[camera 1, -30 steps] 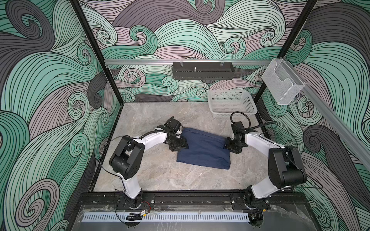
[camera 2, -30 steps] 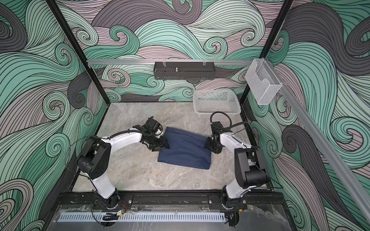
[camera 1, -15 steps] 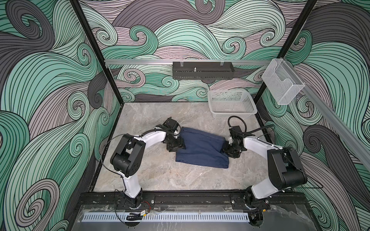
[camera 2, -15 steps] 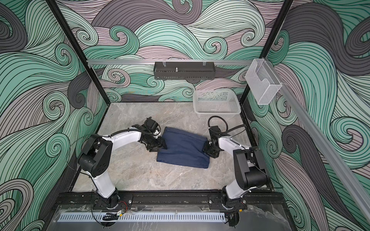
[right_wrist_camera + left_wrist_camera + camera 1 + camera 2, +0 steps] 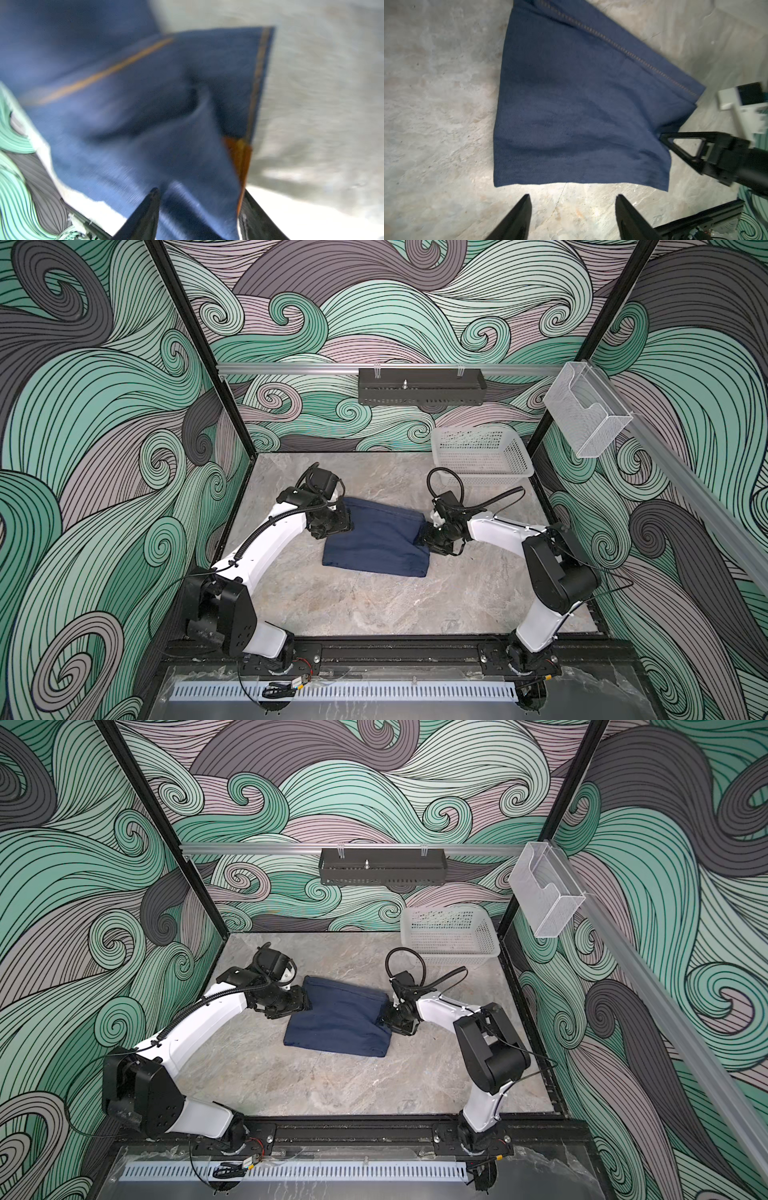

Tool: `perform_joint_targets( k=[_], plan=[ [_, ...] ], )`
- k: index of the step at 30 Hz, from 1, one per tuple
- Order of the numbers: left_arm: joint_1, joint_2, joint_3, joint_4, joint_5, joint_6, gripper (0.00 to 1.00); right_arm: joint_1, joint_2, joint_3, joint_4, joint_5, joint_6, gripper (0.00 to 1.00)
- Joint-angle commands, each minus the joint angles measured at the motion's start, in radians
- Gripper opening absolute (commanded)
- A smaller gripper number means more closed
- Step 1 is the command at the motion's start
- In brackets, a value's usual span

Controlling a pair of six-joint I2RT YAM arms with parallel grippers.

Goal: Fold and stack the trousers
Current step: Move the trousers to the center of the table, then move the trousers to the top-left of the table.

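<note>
Trousers [image 5: 571, 114] slid leftward; left pincer [image 5: 572, 196] gapes beside their edge.

The trousers [image 5: 376, 541] are dark navy denim with orange-tan stitching, folded into a chunky flat rectangle on the bench [image 5: 374, 614]. One edge sits just ahead of the left end effector [image 5: 572, 199], not touching. The opposite end, orange-brown tag included, pokes in between the right end effector's [image 5: 200, 190] fingers.

Spread left gripper [image 5: 573, 196], spread right gripper [image 5: 200, 191], only the right low
</note>
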Motion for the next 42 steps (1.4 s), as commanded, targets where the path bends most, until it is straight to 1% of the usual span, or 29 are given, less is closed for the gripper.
perform_joint_targets(
  k=[1,3,5,8,10,12,17,19,21,22,23,30,34,37,40,42],
  plan=[
    [-0.016,0.014,-0.048,-0.031,-0.053,-0.042,0.68,0.010,-0.147,0.034,-0.086,0.070,-0.024,0.67],
    [-0.048,0.035,-0.056,-0.009,-0.079,-0.069,0.70,0.009,-0.232,0.034,-0.156,0.157,-0.066,0.80],
    [-0.095,0.067,-0.046,0.016,-0.092,-0.090,0.72,0.001,-0.304,0.018,-0.200,0.214,-0.101,0.99],
    [-0.177,0.137,-0.025,0.057,-0.100,-0.114,0.76,-0.029,-0.403,-0.030,-0.234,0.252,-0.130,1.00],
    [-0.234,0.203,0.007,0.046,-0.147,-0.129,0.80,-0.056,-0.463,-0.068,-0.244,0.253,-0.141,0.99],
    [-0.269,0.265,0.030,0.049,-0.170,-0.144,0.81,-0.080,-0.511,-0.097,-0.254,0.254,-0.149,0.99],
    [-0.312,0.426,0.087,0.052,-0.246,-0.180,0.82,-0.115,-0.575,-0.142,-0.265,0.239,-0.157,0.99],
    [-0.312,0.496,0.115,0.030,-0.293,-0.190,0.81,-0.124,-0.583,-0.149,-0.265,0.236,-0.159,0.99],
    [-0.310,0.549,0.152,-0.017,-0.370,-0.187,0.81,-0.129,-0.589,-0.149,-0.266,0.232,-0.161,0.99],
    [-0.302,0.571,0.169,-0.042,-0.409,-0.181,0.81,-0.135,-0.590,-0.147,-0.265,0.231,-0.164,0.99],
    [-0.288,0.588,0.184,-0.059,-0.423,-0.172,0.81,-0.137,-0.593,-0.147,-0.265,0.230,-0.164,0.99],
    [-0.092,0.654,0.286,-0.129,-0.426,-0.062,0.81,-0.173,-0.599,-0.133,-0.258,0.220,-0.176,0.98],
    [0.020,0.703,0.385,-0.177,-0.391,-0.014,0.81,-0.193,-0.590,-0.131,-0.240,0.200,-0.177,0.99],
    [0.090,0.756,0.471,-0.217,-0.361,-0.002,0.80,-0.206,-0.575,-0.128,-0.229,0.183,-0.181,0.98],
    [0.140,0.795,0.543,-0.249,-0.342,0.010,0.80,-0.220,-0.559,-0.121,-0.224,0.169,-0.191,0.98],
    [0.157,0.798,0.573,-0.257,-0.311,0.035,0.80,-0.233,-0.551,-0.118,-0.223,0.159,-0.198,0.98]
  ],
)
